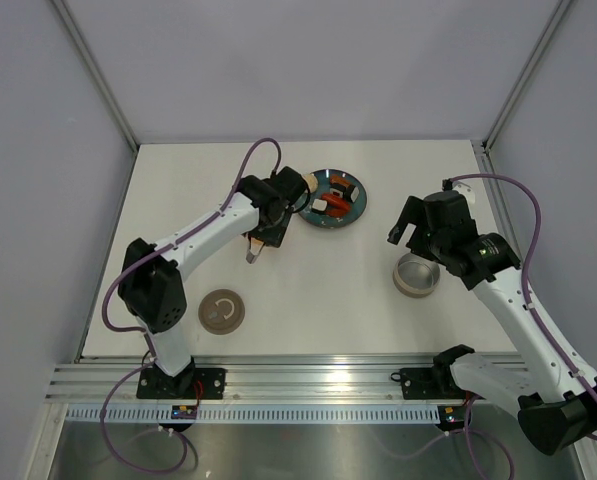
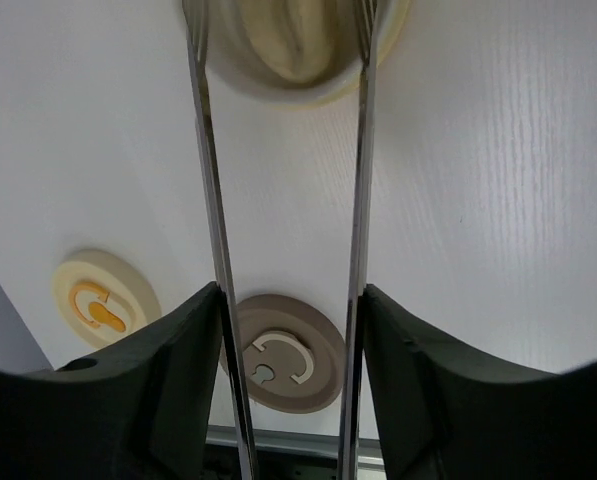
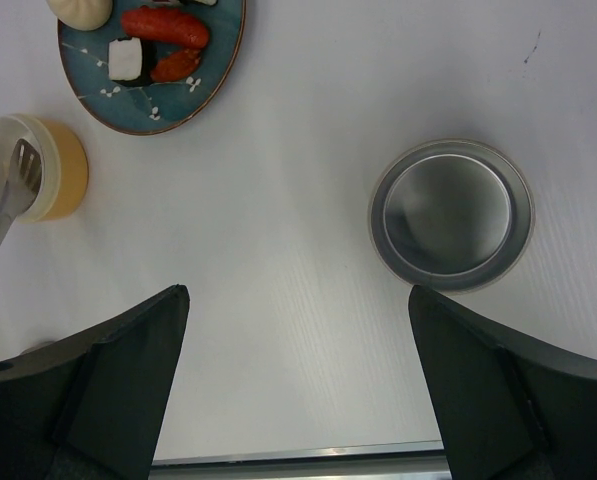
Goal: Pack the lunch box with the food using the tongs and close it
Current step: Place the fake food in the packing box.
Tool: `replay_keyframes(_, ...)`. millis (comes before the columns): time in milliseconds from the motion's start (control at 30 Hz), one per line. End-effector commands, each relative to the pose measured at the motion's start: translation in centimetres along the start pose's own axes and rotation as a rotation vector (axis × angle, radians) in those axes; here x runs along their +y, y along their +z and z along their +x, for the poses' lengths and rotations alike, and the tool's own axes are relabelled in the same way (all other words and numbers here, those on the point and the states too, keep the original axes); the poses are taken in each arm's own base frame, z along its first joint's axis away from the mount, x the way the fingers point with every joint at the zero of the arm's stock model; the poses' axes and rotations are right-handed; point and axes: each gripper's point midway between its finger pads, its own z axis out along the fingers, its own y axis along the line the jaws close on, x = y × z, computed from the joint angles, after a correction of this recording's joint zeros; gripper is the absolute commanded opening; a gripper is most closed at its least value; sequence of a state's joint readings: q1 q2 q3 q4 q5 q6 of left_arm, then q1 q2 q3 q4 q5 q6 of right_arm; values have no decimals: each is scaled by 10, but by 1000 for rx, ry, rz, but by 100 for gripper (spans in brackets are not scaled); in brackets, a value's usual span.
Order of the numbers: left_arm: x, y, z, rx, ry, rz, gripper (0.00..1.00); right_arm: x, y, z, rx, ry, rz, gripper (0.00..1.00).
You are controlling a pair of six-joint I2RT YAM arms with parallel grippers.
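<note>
Silver tongs (image 2: pixel 210 200) run up mid-frame, arms apart, tips over a cream bowl (image 2: pixel 298 50). A bun (image 3: pixel 78 10), sausages (image 3: pixel 165 25) and sushi (image 3: pixel 130 60) lie on the plate (image 3: pixel 213 70), upper left. The round steel lunch box (image 3: pixel 450 213) stands open, right of centre.

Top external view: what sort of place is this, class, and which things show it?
Probably a robot test cell, not a kitchen: a left arm and a right arm bolted to a metal rail along a white table, plain grey walls closing it in, and a teal plate of food set out.
</note>
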State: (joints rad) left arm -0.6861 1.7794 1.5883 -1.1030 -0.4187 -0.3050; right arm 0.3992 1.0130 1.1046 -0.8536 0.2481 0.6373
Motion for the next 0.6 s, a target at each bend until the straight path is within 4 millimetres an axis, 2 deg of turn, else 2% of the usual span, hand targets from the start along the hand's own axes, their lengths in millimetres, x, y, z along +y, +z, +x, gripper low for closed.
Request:
replay_keyframes(0, 10, -16, -13, -79, -51, 0, 60, 3, -1, -3, -15, 10, -13, 100)
replay_keyframes(267, 10, -42, -22, -128, -80, 59, 59, 5, 2, -1, -5, 15, -21, 99)
replay_keyframes(567, 12, -85, -53, -247, -133, 148, 56, 8, 2, -2, -4, 15, -30, 99)
